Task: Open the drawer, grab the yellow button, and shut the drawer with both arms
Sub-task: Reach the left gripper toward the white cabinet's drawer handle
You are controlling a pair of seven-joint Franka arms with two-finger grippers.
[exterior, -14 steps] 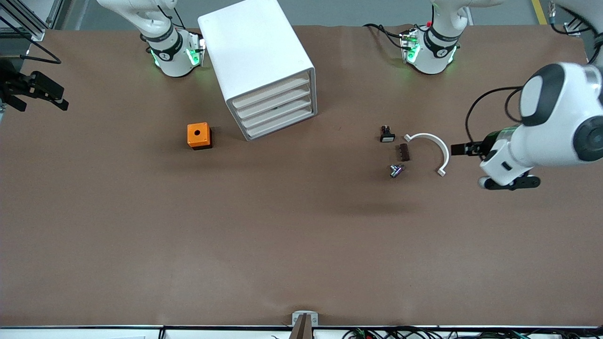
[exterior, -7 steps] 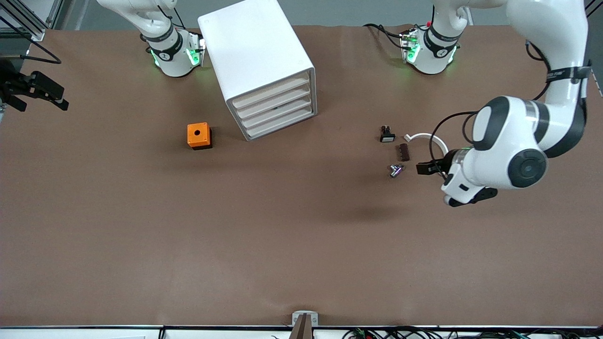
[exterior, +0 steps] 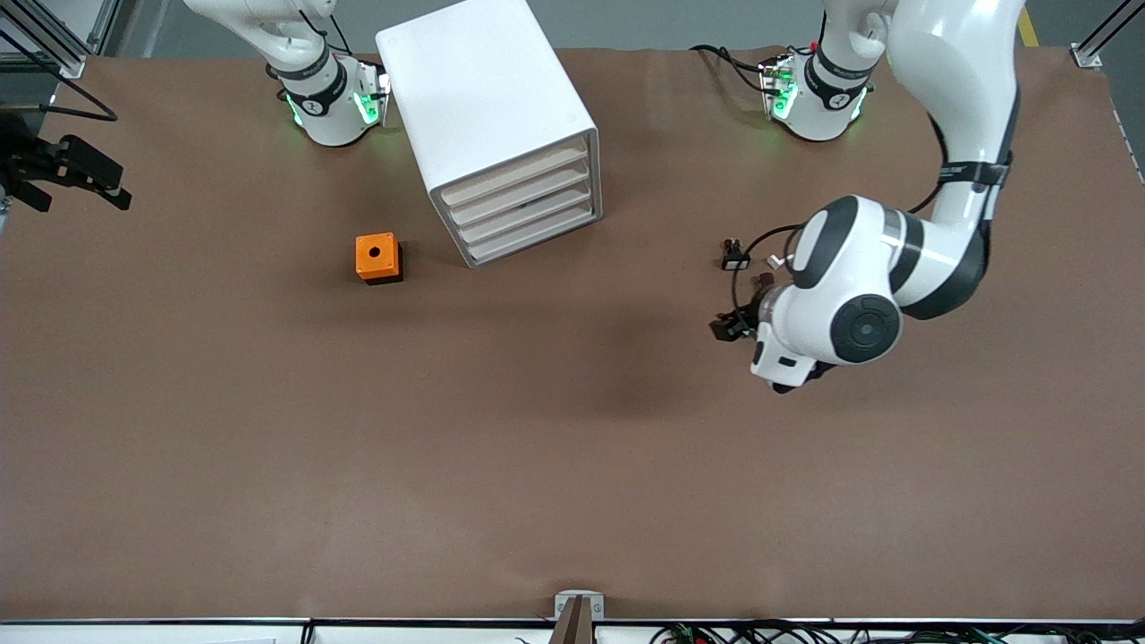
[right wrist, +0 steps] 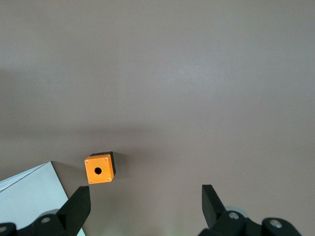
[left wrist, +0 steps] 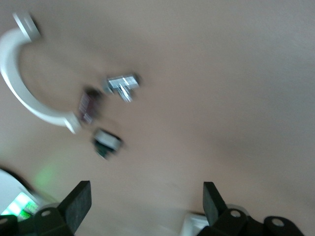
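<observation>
The white cabinet (exterior: 487,107) stands near the right arm's base. Its uppermost drawer (exterior: 514,177) is shut, as are the three below it. The button is hidden. My left gripper (exterior: 791,381) hangs open and empty over the table beside the small parts; its open jaws also show in the left wrist view (left wrist: 146,206). My right gripper (right wrist: 145,209) is open and empty, waiting high over the right arm's end of the table. The orange cube with a hole (right wrist: 100,169) and a cabinet corner (right wrist: 34,196) lie below it.
The orange cube (exterior: 377,258) sits beside the cabinet, nearer the camera. A small black-and-white part (exterior: 735,258), a dark brown part (left wrist: 88,105), a silver part (left wrist: 123,83) and a white curved piece (left wrist: 19,83) lie by the left arm.
The left arm has swung in from its end of the table toward the middle and now covers most of the small parts. The right arm has not moved.
</observation>
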